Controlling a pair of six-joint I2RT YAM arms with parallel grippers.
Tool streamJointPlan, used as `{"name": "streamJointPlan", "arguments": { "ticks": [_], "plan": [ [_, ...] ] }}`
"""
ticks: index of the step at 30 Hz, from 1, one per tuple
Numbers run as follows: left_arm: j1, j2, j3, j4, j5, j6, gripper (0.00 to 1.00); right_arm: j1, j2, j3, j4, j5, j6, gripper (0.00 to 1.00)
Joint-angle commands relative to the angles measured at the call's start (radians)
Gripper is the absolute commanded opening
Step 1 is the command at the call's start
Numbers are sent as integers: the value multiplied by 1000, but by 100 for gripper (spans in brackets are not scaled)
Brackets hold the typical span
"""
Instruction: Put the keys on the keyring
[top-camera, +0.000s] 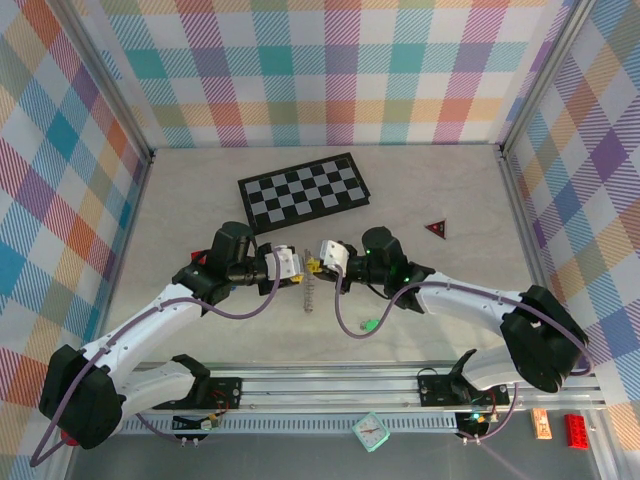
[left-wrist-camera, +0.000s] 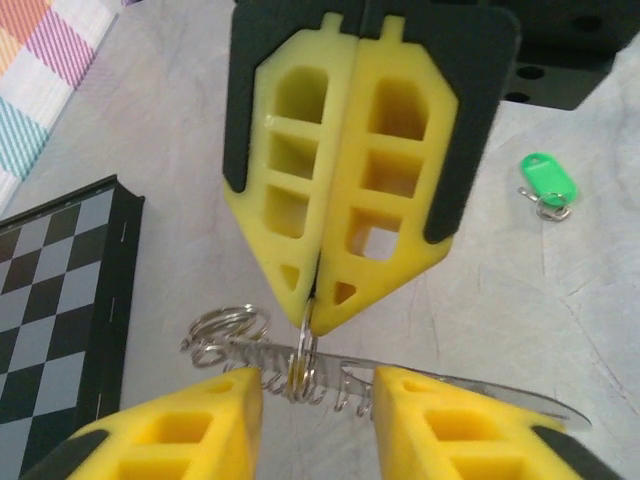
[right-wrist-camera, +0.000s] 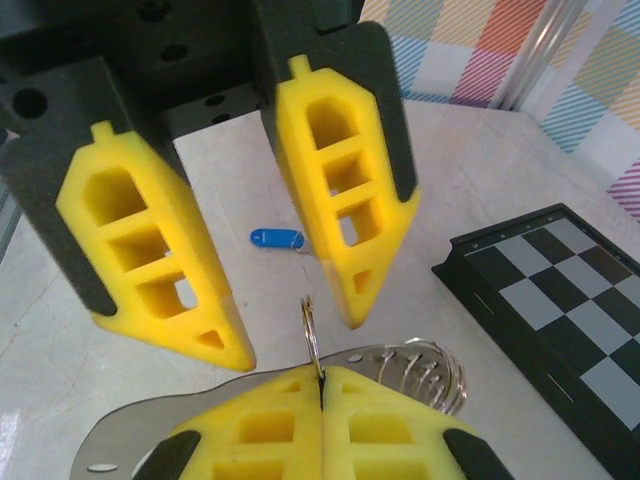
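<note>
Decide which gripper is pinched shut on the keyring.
The right gripper: its yellow fingers press together on a small ring of the keyring. The left gripper has its fingers apart, straddling it.

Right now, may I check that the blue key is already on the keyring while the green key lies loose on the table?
Not quite: the blue key also lies loose on the table, apart from the keyring, as the right wrist view shows. The rest holds.

Pale table (top-camera: 460, 190) carries chessboard (top-camera: 305, 192), red triangle (top-camera: 436, 228), green key (top-camera: 368, 324) and blue key (right-wrist-camera: 275, 238).
</note>
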Motion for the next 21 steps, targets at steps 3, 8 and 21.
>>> {"name": "streamJointPlan", "arguments": {
  "ticks": [3,8,21],
  "plan": [
    [12,11,27,-17,70,42,24,-4,-33,62,-86,-49,-61,0],
    [12,21,40,-22,75,47,15,-4,-30,91,-147,-64,-83,0],
    [12,-2,-1,54,150,-52,0,-94,-92,-25,27,-211,77,27]
  ]
}}
